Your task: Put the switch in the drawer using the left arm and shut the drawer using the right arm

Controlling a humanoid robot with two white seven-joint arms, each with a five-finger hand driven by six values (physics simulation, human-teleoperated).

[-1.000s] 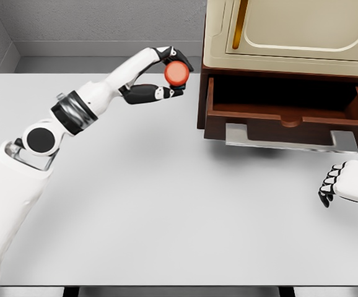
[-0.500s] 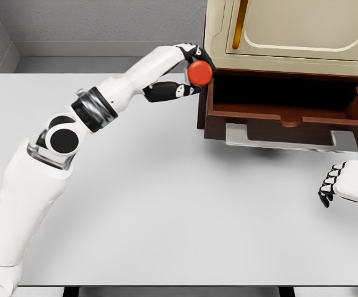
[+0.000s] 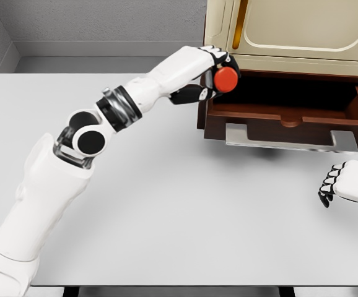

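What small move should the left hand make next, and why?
Probably it should carry the red switch a little further right and then lower it. The left hand grips the switch just above the left end of the open drawer, not yet well inside. The right hand waits on the table.

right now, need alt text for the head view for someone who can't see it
The left hand holds a red switch at the left end of an open brown drawer under a cream cabinet. The right hand rests on the white table, lower right.
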